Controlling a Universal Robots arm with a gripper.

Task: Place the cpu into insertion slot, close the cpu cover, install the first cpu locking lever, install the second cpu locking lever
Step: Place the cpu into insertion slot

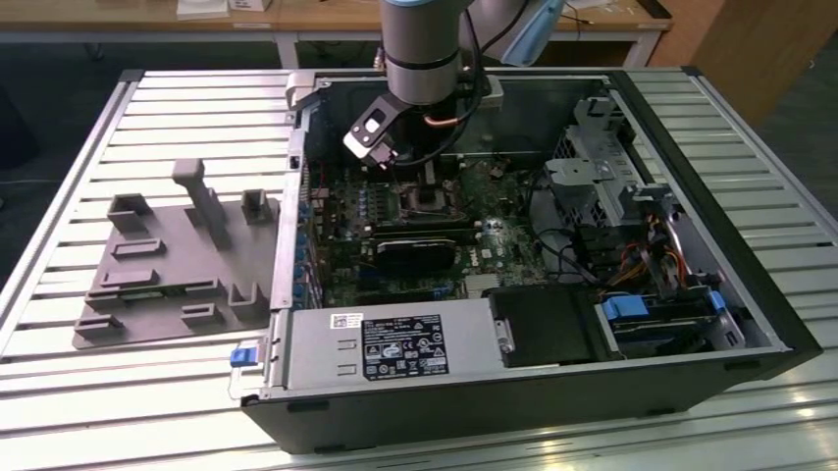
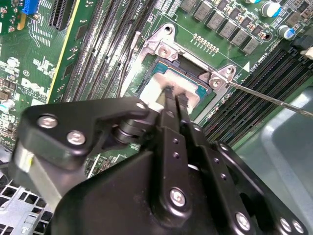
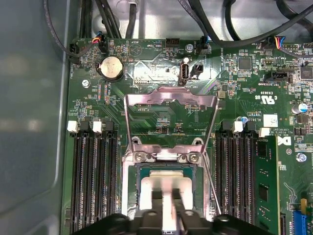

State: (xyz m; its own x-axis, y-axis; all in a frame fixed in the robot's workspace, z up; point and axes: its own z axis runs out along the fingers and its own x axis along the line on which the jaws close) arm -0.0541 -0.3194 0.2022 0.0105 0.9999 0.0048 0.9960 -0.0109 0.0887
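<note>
An open computer case (image 1: 524, 392) lies on its side on a slatted surface (image 1: 118, 417). Just beside it, towards the exterior view's left, sits a grey moulded tray (image 1: 157, 285). The arm reaches down into the case, and its tool (image 1: 423, 186) hangs over the green board (image 3: 161, 73), right above the socket (image 3: 166, 168). In both wrist views the chip (image 2: 155, 90) (image 3: 149, 188) lies flat inside the socket, silver top up, with a thin dark rim of the socket showing around it. The tool (image 2: 175, 95) (image 3: 166, 192) has its two fingers (image 2: 168, 105) drawn almost together, leaving only a slim gap. Their tips sit at the middle of the chip's top, not at its edges. It cannot be told whether they press on it or stop just short. The cover frame (image 3: 171, 94) stands swung open from its hinge at the socket's edge. A thin lever (image 2: 264, 98) runs out from one socket corner across the long black memory slots (image 3: 93, 176). A round battery (image 3: 111, 67) sits on the board beyond the open frame.
</note>
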